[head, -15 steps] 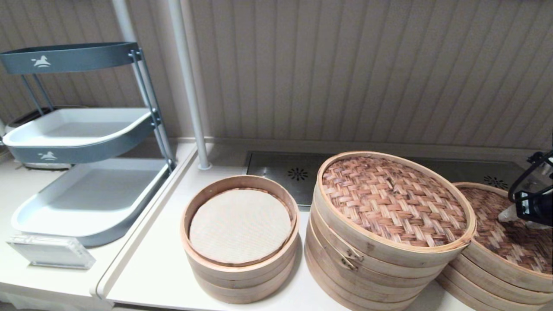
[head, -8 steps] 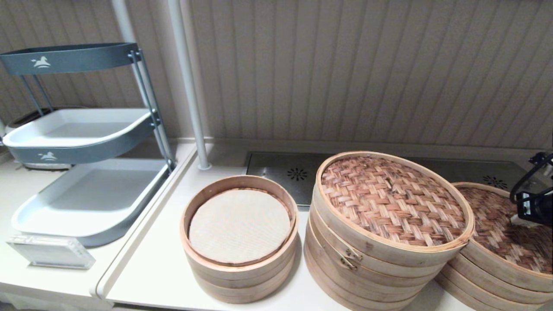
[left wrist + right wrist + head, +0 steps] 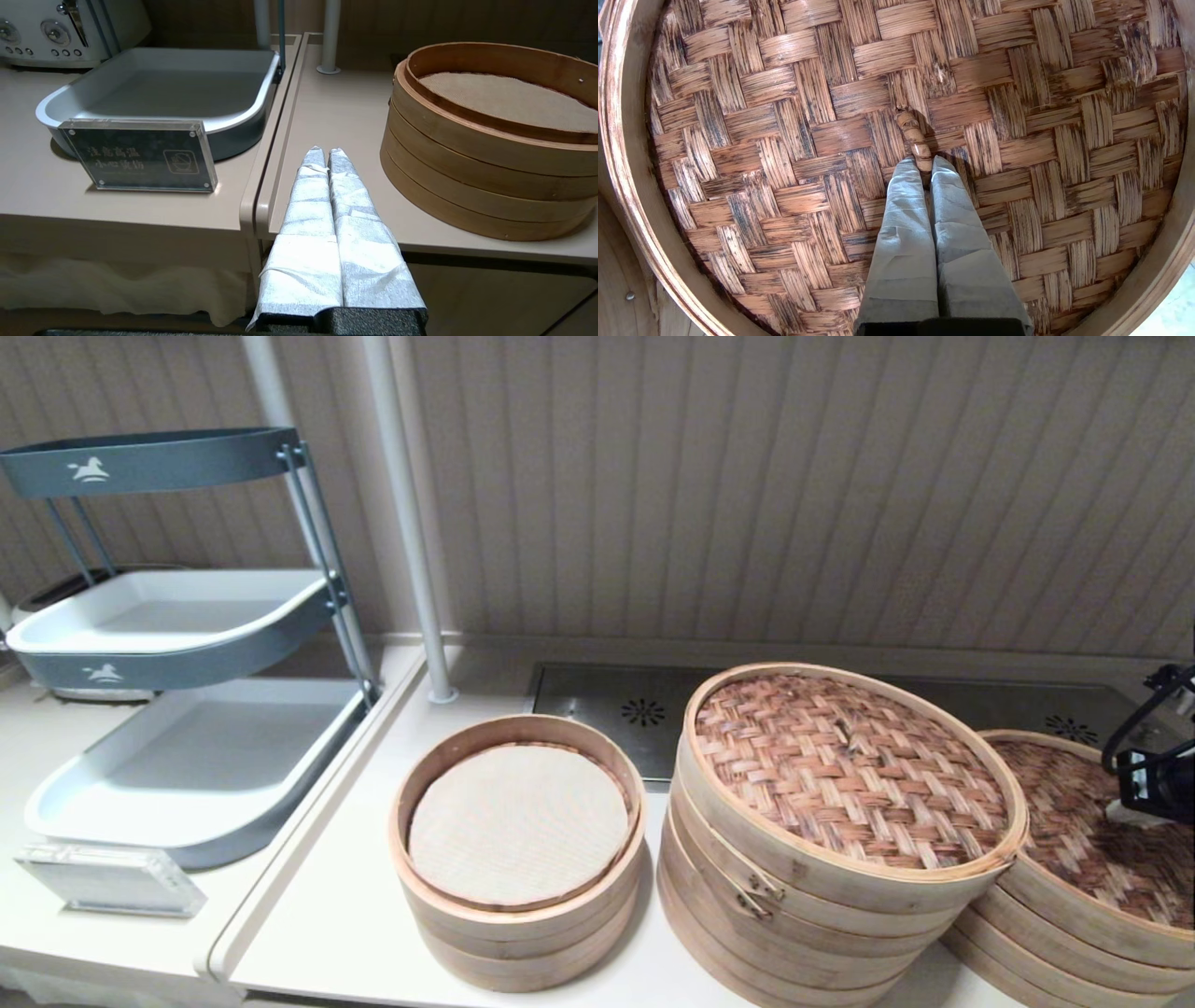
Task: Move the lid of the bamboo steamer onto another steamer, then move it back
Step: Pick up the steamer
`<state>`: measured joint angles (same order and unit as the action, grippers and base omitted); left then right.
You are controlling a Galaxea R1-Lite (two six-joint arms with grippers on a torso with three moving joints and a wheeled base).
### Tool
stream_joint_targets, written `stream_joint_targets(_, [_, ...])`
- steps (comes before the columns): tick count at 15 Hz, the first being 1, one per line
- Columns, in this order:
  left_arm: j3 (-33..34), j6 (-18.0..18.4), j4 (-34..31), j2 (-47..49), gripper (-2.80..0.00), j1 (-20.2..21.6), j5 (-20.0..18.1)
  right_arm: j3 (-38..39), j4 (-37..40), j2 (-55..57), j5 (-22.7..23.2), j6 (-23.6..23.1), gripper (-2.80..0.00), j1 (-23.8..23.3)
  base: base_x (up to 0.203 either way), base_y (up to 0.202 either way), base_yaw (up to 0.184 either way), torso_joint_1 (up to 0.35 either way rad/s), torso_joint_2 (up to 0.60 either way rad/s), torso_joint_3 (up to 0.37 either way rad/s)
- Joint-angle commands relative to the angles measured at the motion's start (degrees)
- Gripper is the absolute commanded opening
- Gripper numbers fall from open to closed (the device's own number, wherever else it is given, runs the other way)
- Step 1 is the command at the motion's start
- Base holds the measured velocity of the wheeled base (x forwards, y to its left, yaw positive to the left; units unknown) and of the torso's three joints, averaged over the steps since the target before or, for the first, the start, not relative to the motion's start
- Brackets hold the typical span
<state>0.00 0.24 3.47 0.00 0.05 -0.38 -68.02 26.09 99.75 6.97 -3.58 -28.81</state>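
The lid (image 3: 859, 154) is sat on the low right-hand steamer, its tiny loop (image 3: 916, 140) pinched by the right gripper (image 3: 924, 164). Such a thin hold is easily lost, or the lid gets swung into the tall steamer (image 3: 822, 859). The left gripper (image 3: 322, 154) is parked, pressed together.

The right hand (image 3: 923, 164) sits on the centre loop (image 3: 914, 135) of the lid (image 3: 1092, 831) at the table's (image 3: 355, 915) right end, with the tall steamer (image 3: 831, 840) touching just left of it, the small steamer (image 3: 519, 849) further left, and the tray rack (image 3: 177, 709) well beyond.
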Motion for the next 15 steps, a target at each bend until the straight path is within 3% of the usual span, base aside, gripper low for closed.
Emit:
stream_joint_targets(1, [1.41,0.02,0.04,-0.09,-2.80,-0.05,0.03,-0.35,-0.01,-1.31,0.06,-0.02,-2.80,0.04,0.000,0.000,0.000,0.000,0.00,0.000])
stream_joint_targets(15, [1.41,0.02,0.04,-0.09,-2.80,-0.05,-0.05,-3.24,0.11,-6.31,0.06,-0.02,-2.80,0.24,0.000,0.000,0.000,0.000,0.00,0.000])
